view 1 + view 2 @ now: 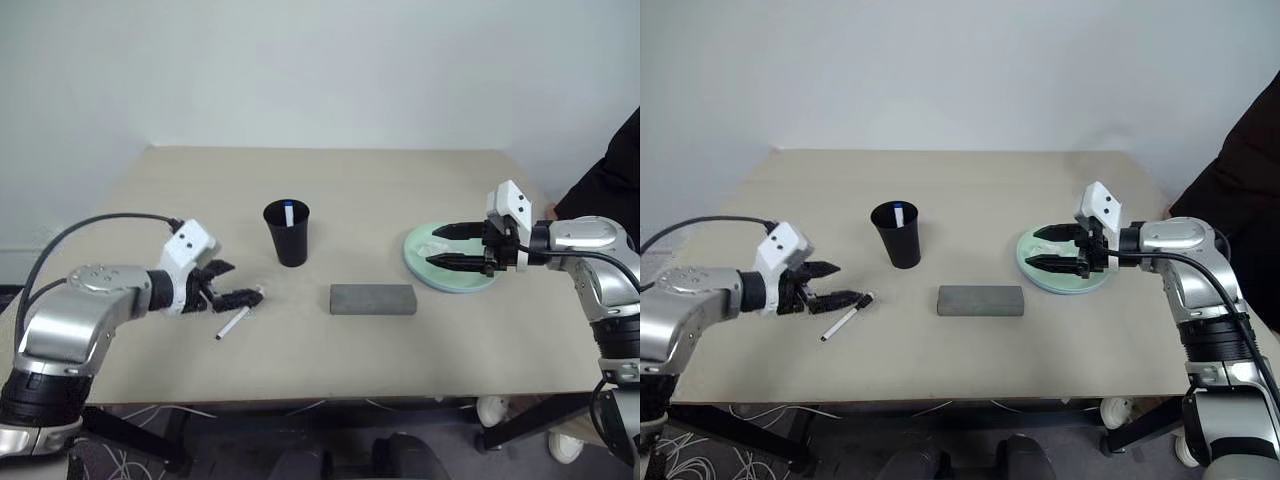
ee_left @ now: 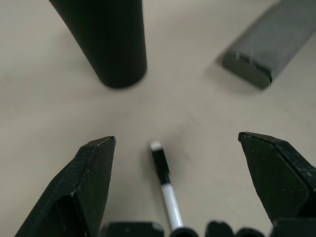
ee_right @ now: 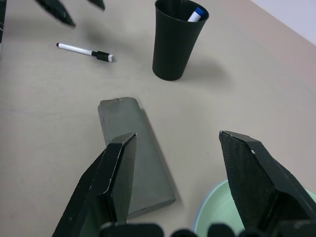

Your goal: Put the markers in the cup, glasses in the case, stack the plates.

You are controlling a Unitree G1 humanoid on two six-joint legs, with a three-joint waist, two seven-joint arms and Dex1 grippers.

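Left eye view: the table [image 1: 330,190] fills the middle of the frame. The cup [image 1: 287,234] stands upright just left of centre, with the blue-capped marker [image 1: 289,213] standing inside it. The case [image 1: 373,299] lies flat and closed below and right of the cup, apart from it. The black-capped marker [image 1: 235,322] lies on the table at lower left, tilted, just beside the tips of the left gripper [image 1: 230,283]. That gripper's jaws stand wide apart and hold nothing. At right, the plates [image 1: 452,263] sit stacked, the mint one on top of the blue one. The right gripper [image 1: 447,247] hangs over them with its jaws parted and empty. A person in dark clothing [image 1: 612,180] shows at the right edge.

Left wrist view: the two fingers [image 2: 84,187] are spread wide, and the black-capped marker lies on the table between them, touched by neither. The cup base is at upper left, one end of the case at upper right.

Right wrist view: the fingers [image 3: 259,177] stand well apart with nothing between them. The case lies in the centre, the mint plate rim at the lower right, the cup with the blue cap at the top, and the black-capped marker at upper left
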